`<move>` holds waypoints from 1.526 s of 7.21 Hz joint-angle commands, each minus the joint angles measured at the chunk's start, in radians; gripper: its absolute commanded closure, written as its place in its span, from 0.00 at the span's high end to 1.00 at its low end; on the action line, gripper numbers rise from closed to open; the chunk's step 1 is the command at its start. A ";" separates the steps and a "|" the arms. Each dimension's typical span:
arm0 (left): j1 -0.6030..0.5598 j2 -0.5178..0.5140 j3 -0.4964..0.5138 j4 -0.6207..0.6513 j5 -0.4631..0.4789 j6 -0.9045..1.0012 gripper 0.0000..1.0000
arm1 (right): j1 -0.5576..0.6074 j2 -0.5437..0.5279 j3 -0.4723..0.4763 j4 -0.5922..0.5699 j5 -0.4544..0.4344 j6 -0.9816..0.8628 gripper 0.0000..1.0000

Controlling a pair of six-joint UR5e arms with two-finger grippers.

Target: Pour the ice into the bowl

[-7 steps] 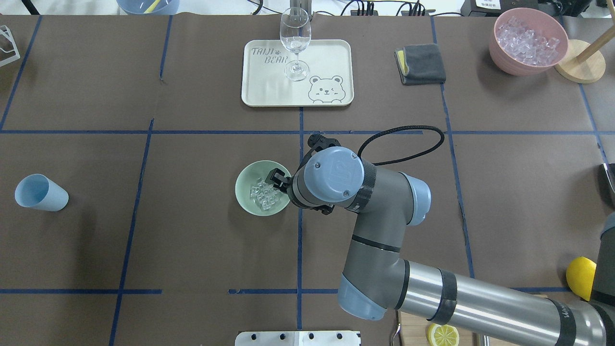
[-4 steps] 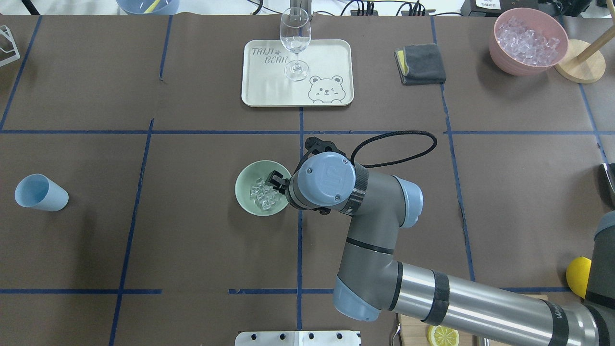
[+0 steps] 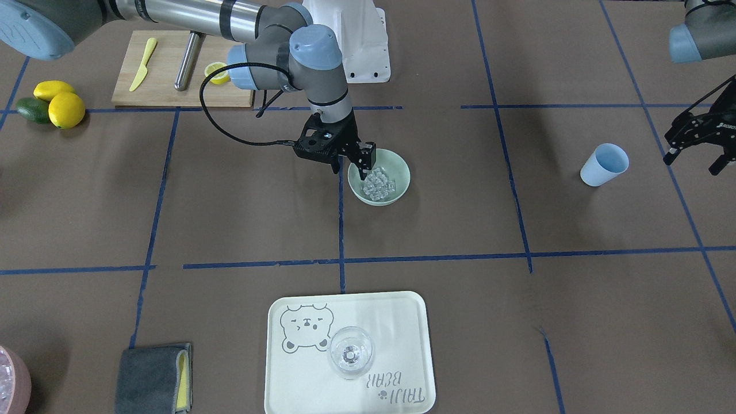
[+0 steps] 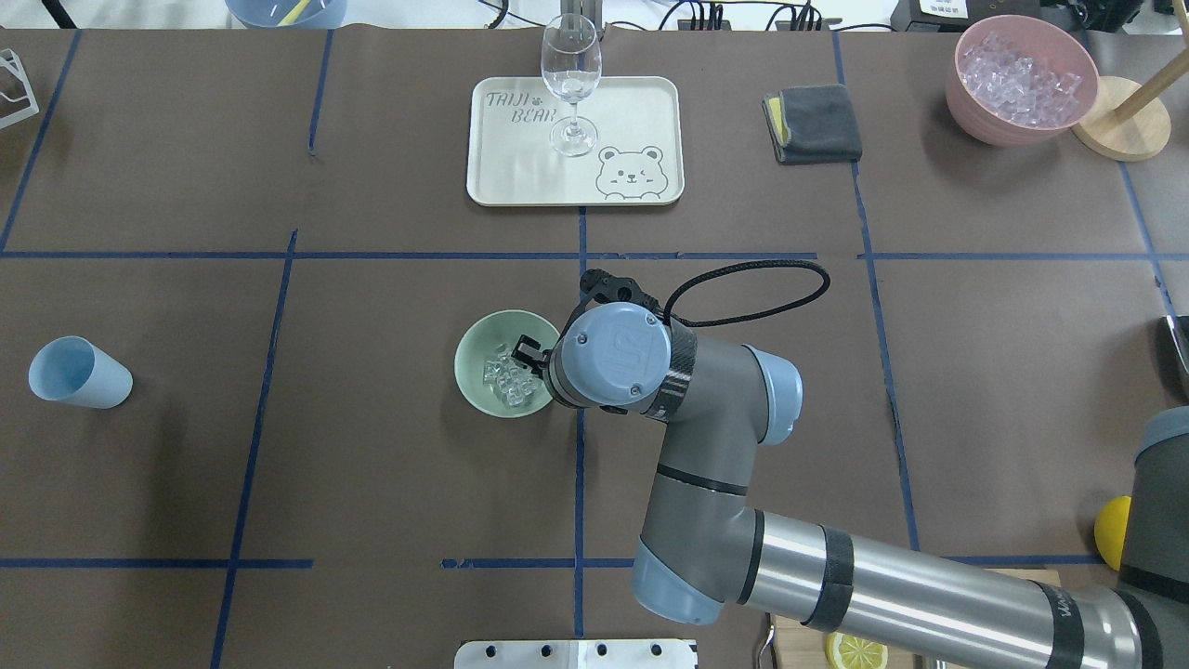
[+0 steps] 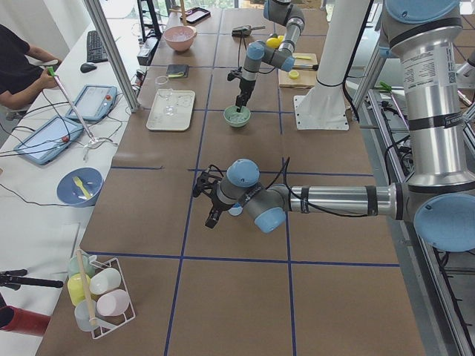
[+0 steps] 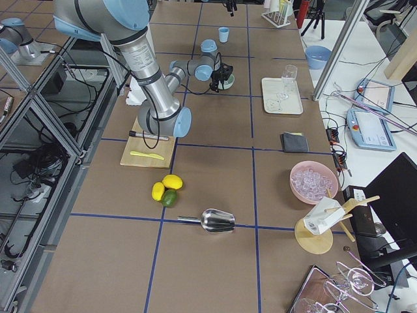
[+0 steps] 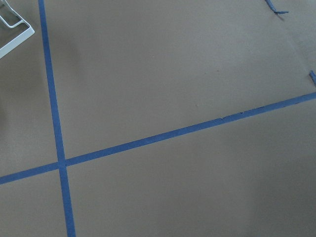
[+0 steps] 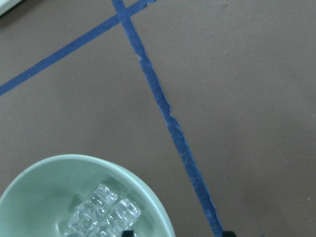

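The pale mint-green bowl (image 4: 472, 360) stands mid-table with a small heap of clear ice (image 4: 506, 383) in it. It also shows in the front view (image 3: 398, 170), ice (image 3: 379, 184) inside. My right gripper (image 3: 349, 172) is open and straddles the bowl's rim on the robot's right side: one finger inside by the ice, one outside. The right wrist view shows the bowl (image 8: 44, 182), the ice (image 8: 103, 217) and both fingertips at the bottom edge. My left gripper (image 3: 690, 165) is open and empty, hovering beside the blue cup (image 3: 604, 164).
A tray (image 4: 520, 172) with a wine glass (image 4: 569, 84) is at the far middle. A grey cloth (image 4: 816, 123) and a pink container of ice (image 4: 989, 116) are at the far right. A cutting board (image 3: 172, 86) and lemons (image 3: 63, 106) lie near the robot.
My right arm has brought the gripper further down onto the bowl's right rim. The bowl, ice and cup have not moved.
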 commanded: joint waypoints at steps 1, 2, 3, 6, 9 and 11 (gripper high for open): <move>0.000 0.006 -0.002 -0.001 -0.001 0.000 1.00 | 0.001 0.001 0.010 0.000 0.007 -0.004 0.00; 0.000 0.006 -0.002 -0.003 -0.001 0.000 1.00 | 0.009 -0.002 0.027 0.000 0.012 -0.007 0.00; 0.002 0.002 -0.001 -0.001 -0.001 0.002 1.00 | 0.033 -0.024 0.080 -0.006 0.044 -0.007 0.00; 0.006 -0.036 -0.004 0.139 -0.003 0.005 1.00 | 0.153 -0.244 0.293 0.001 0.146 -0.127 0.00; 0.000 -0.081 -0.084 0.356 -0.006 0.018 1.00 | 0.280 -0.503 0.410 0.009 0.231 -0.374 0.00; -0.008 -0.063 -0.120 0.376 -0.104 0.017 1.00 | 0.390 -0.657 0.406 0.098 0.335 -0.561 0.00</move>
